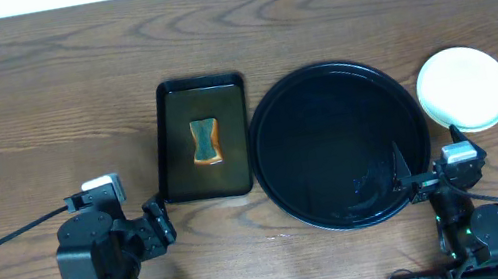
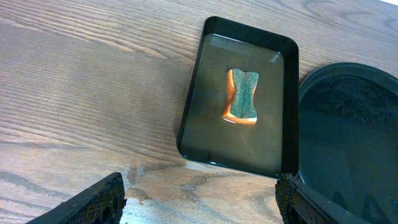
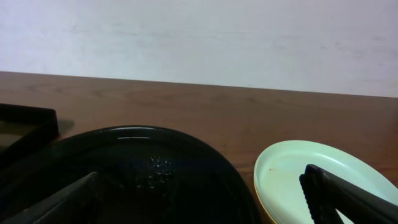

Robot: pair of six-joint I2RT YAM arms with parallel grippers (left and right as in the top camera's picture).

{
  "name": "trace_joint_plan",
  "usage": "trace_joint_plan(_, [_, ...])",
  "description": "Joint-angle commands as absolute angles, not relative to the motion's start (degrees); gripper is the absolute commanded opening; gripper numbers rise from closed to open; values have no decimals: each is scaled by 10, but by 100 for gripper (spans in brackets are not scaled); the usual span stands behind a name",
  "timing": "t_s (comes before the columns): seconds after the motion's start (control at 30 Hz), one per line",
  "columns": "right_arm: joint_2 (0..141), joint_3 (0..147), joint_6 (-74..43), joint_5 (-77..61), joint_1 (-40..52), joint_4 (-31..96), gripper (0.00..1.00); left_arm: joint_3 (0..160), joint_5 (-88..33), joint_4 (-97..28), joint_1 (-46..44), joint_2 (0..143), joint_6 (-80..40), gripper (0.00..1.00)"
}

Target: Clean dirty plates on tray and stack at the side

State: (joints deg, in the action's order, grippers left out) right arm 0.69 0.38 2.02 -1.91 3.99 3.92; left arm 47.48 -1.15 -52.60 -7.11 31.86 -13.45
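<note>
Black tray [image 1: 328,126] lies bare in the front right part of the tabletop [image 1: 42,113]; the plates [image 1: 464,88] stand stacked just beside it, near the right edge. Left fingers [image 2: 93,202] and right fingers [image 3: 339,193] are apart and empty. Stacking seems finished; I think the next move asks only for a retreat.

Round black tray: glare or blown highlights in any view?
Overhead: the large round glossy black tray shows only faint reflections lower right, but the pale round plates beside it wash out nearly white. Left wrist: tray surface looks grainy, no hotspot. Right wrist: thin bright streak along the far rim; top plate reads mint.
</note>
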Motion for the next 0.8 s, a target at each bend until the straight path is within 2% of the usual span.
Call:
trace_joint_plan(0.0, [4, 3, 29, -25, 34, 41, 99, 471, -12, -526, -69, 318, -126, 79])
trace_joint_plan(0.57, [4, 3, 29, -25, 34, 41, 99, 471, -7, -542, -67, 312, -125, 78])
trace_joint_plan(0.77, [4, 3, 29, -25, 34, 41, 99, 381, -6, -468, -64, 244, -125, 78])
